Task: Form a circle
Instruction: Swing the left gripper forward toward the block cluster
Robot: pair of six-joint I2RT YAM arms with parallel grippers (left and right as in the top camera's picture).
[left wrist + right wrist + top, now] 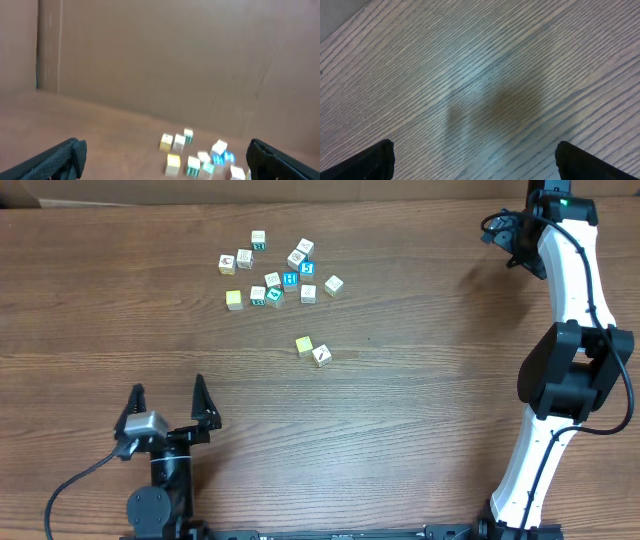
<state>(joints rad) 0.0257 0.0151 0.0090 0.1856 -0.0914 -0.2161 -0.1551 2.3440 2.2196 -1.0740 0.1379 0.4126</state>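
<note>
Left claw (168,392): I see the jaws wide apart, holding nothing, touching nothing.
Right claw (475,162): jaws spread wide over the bare table (420,380), empty.
Block pair (306,346): one yellow, one white, mid-table, just below the bigger bunch (275,270).

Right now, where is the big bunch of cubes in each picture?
Overhead: the bunch sits near the top, left of the middle.
Left wrist: the bunch is at the bottom, right of the middle, and blurry.
Right wrist: not in it, only table.
Shared landmark: the yellow cube at the bunch's left edge, which also shows in the left wrist view.
</note>
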